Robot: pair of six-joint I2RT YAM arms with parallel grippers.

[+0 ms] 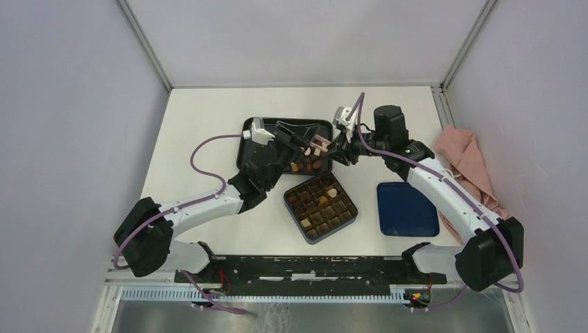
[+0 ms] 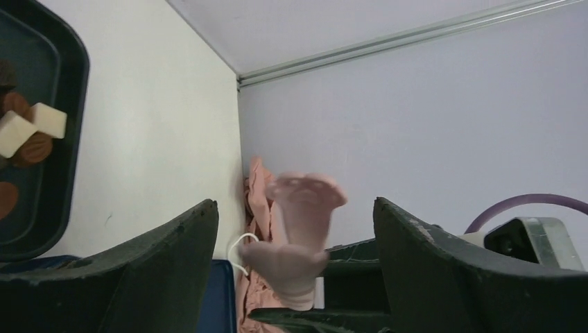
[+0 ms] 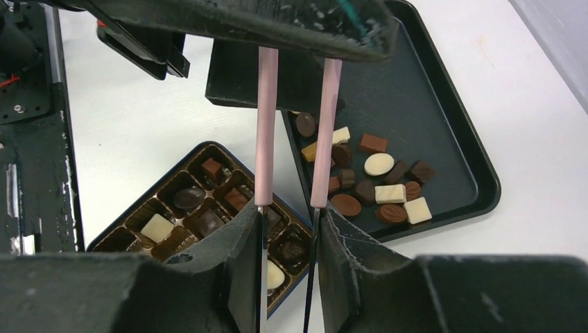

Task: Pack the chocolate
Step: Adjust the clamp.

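Right end effector (image 3: 290, 229) clamps tweezers (image 3: 267, 125), left (image 2: 295, 208) — open

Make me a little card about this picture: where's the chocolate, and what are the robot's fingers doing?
chocolate: many pieces loose on the black tray
box: a few pieces already in its compartments
right fingers: clamped on the pink tweezers
left fingers: open, one on each side of the tweezers' end

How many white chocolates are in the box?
2. One white chocolate lies by the box's near-left edge, the other by its far-right edge. The overhead view shows the whole box, so probably none is hidden.
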